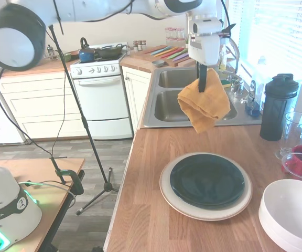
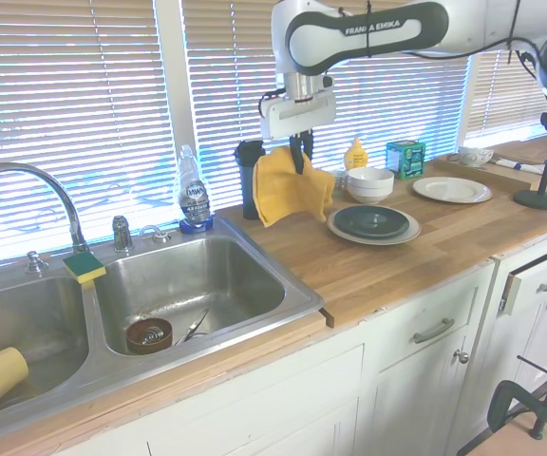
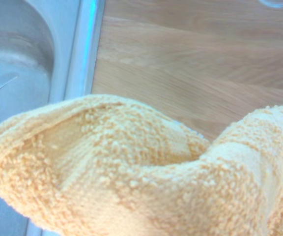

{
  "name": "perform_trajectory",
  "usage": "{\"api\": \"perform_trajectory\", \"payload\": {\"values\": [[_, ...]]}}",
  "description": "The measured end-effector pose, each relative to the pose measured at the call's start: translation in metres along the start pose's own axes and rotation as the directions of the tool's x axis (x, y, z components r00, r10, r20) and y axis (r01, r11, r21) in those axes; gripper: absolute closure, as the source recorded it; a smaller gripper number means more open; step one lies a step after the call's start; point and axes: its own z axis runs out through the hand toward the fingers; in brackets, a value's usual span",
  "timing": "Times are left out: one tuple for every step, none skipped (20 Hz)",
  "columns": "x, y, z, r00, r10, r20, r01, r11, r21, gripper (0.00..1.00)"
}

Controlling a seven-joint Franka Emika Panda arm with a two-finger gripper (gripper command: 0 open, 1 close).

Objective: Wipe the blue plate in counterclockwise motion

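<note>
Blue plate point(image 1: 207, 180) point(image 2: 372, 221): round, glossy, near-black teal, lying flat, stacked on larger cream plate point(image 1: 178, 203), lower right of first exterior view.

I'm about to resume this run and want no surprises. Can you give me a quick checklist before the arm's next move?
1. Cloth held by end effector: ok.
2. Blue plate on the cream plate, uncovered: ok.
3. Cloth touching the blue plate: not ok, it hangs above the counter near the sink.
4. Bowl clear of the blue plate: ok.
5. Plate wiped clean: cannot tell.
</note>
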Motion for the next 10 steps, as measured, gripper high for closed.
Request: {"api": "perform_trajectory", "payload": {"values": [[0.005,-0.005,0.009,1.000,0.006,0.008,-0.006,1.000,-0.008,1.00],[0.012,-0.010,0.017,1.000,0.014,0.014,-0.014,1.000,-0.014,1.00],[0.018,-0.014,0.025,1.000,0.023,0.018,-0.023,1.000,-0.020,1.00],[0.024,-0.017,0.034,0.999,0.032,0.022,-0.031,0.999,-0.028,1.00],[0.030,-0.020,0.041,0.999,0.039,0.025,-0.038,0.999,-0.033,1.00],[0.034,-0.023,0.048,0.999,0.046,0.027,-0.045,0.998,-0.038,1.00],[0.038,-0.025,0.057,0.998,0.054,0.026,-0.053,0.998,-0.045,1.00],[0.042,-0.027,0.065,0.998,0.060,0.024,-0.058,0.997,-0.053,1.00],[0.044,-0.029,0.073,0.998,0.064,0.023,-0.063,0.996,-0.060,1.00],[0.046,-0.031,0.082,0.997,0.067,0.023,-0.065,0.996,-0.068,1.00]]}}
